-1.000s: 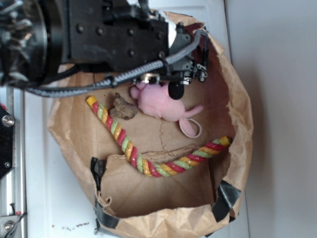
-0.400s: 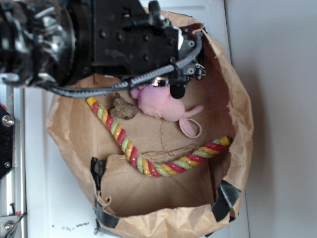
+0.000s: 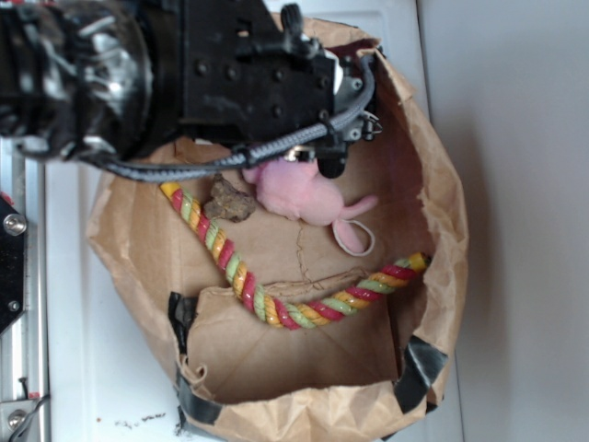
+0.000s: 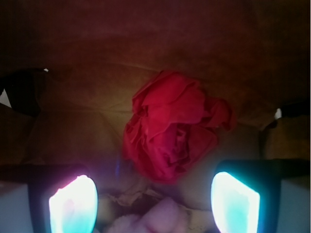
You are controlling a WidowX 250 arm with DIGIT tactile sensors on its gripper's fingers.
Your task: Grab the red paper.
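Red paper (image 4: 172, 131), a crumpled rose-like wad of thin bright red sheet, lies on the brown paper floor at the far side of the bag, straight ahead of the gripper in the wrist view — nothing touching it. In the exterior view it cannot be made out; the arm covers that corner.

Black robot arm with metal joint and grey braided cable (image 3: 184, 74) fills the top left of the exterior view, reaching down into the bag's upper part. Big brown crumpled paper bag with rolled rim and black tape patches (image 3: 442, 230) sits open on a white surface (image 3: 92, 368), holding everything else.

Twisted red-yellow-green rope (image 3: 276, 308) runs in a V across the bag floor, one end near the arm, the other by the right wall. Pink plush mouse with a thin looped tail (image 3: 299, 193) lies just below the gripper (image 4: 154, 201), its blurred pink top at the bottom edge of the wrist view between the fingers. Small brown lumpy chunk (image 3: 228, 200) sits just left of the mouse, beside the rope.

Gripper fingers (image 4: 73, 204) stand wide apart — both glowing tips spread, empty, short of the wad, over the mouse.
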